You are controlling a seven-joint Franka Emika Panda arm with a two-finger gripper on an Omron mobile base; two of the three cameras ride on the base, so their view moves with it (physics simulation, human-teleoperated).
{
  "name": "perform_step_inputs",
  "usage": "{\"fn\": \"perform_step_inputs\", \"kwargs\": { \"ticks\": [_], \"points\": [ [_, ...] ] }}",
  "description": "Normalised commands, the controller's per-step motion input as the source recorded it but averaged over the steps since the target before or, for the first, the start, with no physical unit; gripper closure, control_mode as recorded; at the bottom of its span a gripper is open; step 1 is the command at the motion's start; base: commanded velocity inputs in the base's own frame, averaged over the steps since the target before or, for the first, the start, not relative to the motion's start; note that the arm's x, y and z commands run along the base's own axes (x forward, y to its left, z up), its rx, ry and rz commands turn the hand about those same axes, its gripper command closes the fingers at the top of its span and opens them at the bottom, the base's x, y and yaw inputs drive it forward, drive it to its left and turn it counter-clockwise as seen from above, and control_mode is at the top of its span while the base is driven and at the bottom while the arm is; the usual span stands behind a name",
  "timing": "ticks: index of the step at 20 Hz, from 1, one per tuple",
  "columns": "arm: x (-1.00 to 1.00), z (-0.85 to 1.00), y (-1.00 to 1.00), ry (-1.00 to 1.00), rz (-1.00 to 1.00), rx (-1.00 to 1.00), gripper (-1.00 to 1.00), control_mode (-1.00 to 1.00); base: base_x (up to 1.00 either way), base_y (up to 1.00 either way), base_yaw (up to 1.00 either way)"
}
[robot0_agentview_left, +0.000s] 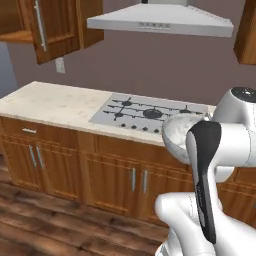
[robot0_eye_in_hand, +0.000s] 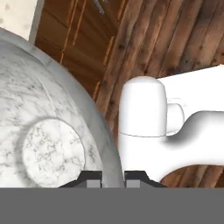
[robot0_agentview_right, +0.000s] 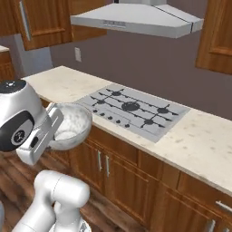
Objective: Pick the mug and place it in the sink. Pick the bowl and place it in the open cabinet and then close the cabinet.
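The claw [robot0_eye_in_hand: 113,177] is clamped on the rim of the large round speckled grey-white stone bowl [robot0_agentview_right: 70,126], one finger inside the wall and one outside; the bowl hangs in the air in front of the pale marbled counter [robot0_agentview_left: 55,106], above the wooden plank floor [robot0_agentview_left: 35,225]. Beyond it lies the steel gas hob [robot0_agentview_right: 133,110] set in the counter; above the far left end of the counter stands the open door of a reddish-brown wooden cabinet [robot0_agentview_left: 55,27] with a long silver bar handle.

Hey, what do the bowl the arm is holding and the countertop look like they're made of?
The bowl looks like polished marble or glazed stoneware: pale grey-white with fine dark veining and a smooth sheen. The countertop looks like light cream stone, maybe granite or quartz: flat, faintly speckled, matte. Both are rendered, so take this as appearance only.
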Motion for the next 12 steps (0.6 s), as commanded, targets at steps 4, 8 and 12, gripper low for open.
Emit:
{"fn": "perform_step_inputs", "kwargs": {
  "ticks": [4,8,12],
  "points": [
    [0.00,0.00,0.00,0.00,0.00,0.00,1.00,1.00,0.46,1.00,-0.34],
    [0.00,0.00,0.00,0.00,0.00,0.00,1.00,1.00,0.31,1.00,-0.39],
    [0.00,0.00,0.00,0.00,0.00,0.00,1.00,1.00,0.09,1.00,-0.38]
  ]
}}
